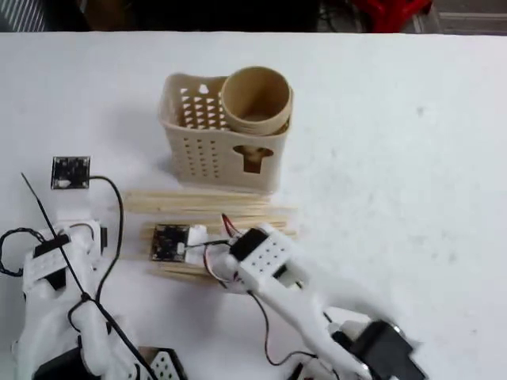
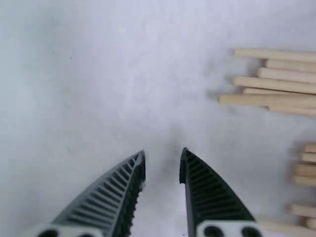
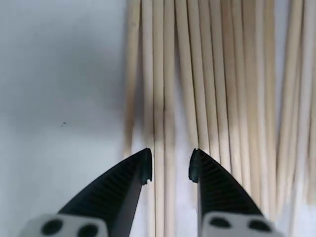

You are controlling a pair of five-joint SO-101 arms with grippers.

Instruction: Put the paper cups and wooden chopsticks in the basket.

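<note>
A beige perforated basket (image 1: 207, 152) stands mid-table with a paper cup (image 1: 256, 99) tilted in its right end. Several wooden chopsticks (image 1: 198, 201) lie in rows on the table just in front of it. My right arm (image 1: 265, 255) comes in from the lower right and ends over the nearer rows. My right gripper (image 3: 170, 165) is open low over the chopsticks (image 3: 207, 74), its fingertips straddling one or two sticks. My left gripper (image 2: 163, 159) is open over bare table, with the chopsticks' ends (image 2: 276, 84) off to one side. The left arm (image 1: 55, 269) sits at the lower left.
The white table (image 1: 396, 158) has free room right of the basket and behind it. A small black board (image 1: 70, 172) and a black cable (image 1: 117, 207) lie left of the chopsticks. The table's far edge runs along the top.
</note>
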